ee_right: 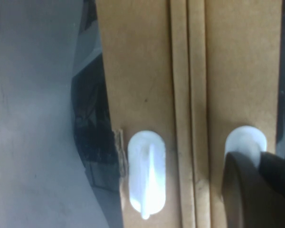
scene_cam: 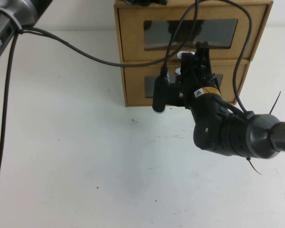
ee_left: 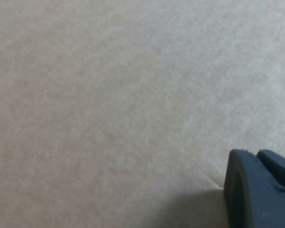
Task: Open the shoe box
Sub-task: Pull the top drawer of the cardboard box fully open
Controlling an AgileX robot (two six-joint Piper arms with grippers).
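Two brown cardboard shoe boxes are stacked at the table's far edge, the upper box (scene_cam: 133,28) on the lower box (scene_cam: 133,90), each with a dark window in its front. My right gripper (scene_cam: 202,47) reaches against their fronts. In the right wrist view its dark fingers (ee_right: 242,190) are closed together over a white handle (ee_right: 245,135) and hide most of it. A second white handle (ee_right: 146,175) on the neighbouring box front is uncovered. My left gripper (ee_left: 257,156) hangs shut at the top of the boxes, holding nothing.
The left arm (scene_cam: 4,19) reaches over from the far left to the top of the boxes, with its black cable (scene_cam: 85,54) trailing across to the boxes. The right arm's thick body (scene_cam: 228,133) hovers above the white table (scene_cam: 85,156) in front of the boxes.
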